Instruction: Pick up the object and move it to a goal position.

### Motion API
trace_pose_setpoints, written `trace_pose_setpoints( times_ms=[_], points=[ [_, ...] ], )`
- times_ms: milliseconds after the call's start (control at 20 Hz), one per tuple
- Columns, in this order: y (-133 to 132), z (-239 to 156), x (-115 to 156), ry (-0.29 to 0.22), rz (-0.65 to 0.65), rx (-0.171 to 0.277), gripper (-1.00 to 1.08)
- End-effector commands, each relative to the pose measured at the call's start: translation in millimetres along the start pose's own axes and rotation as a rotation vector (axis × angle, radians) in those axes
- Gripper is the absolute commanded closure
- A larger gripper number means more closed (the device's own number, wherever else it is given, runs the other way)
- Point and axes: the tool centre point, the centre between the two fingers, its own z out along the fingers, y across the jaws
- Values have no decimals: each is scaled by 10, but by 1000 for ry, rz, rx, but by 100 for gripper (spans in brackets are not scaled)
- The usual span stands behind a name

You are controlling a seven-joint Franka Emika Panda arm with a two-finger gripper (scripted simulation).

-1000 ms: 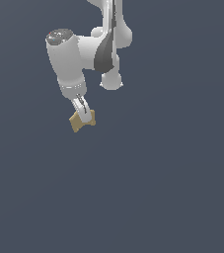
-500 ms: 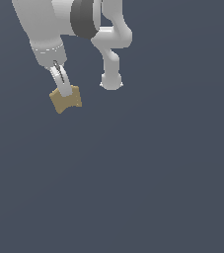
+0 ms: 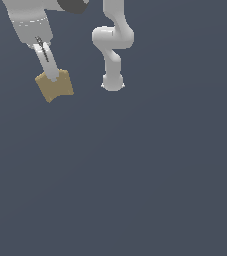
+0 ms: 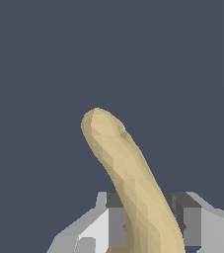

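Observation:
The object (image 3: 55,86) is a small tan, blocky piece with a notched lower edge, at the upper left of the exterior view. My gripper (image 3: 51,75) is shut on it from above, with the fingers (image 3: 46,57) running down into its top. The piece hangs in the air, tilted a little. In the wrist view the object (image 4: 128,173) shows as a long, curved tan shape rising from between the two grey fingers (image 4: 190,225), which clamp its base. Its lower end runs in front of the fingers and out of the picture's bottom edge.
The arm's white links and round base (image 3: 113,82) stand at the upper middle of the exterior view. A plain dark blue-grey floor (image 3: 135,190) fills everything else. No goal marker shows in either view.
The gripper with the tan piece has moved toward the exterior view's left and a little up, and looks larger, closer to the camera. The grip on the piece has not changed.

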Motion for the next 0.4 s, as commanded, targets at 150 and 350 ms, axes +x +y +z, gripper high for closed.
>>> trace_pose_setpoints(
  times_ms=[150,350],
  points=[
    [42,-101,40,-1,-1,-1,108],
    [28,-87,39,0,-2,-1,108]
  ],
)
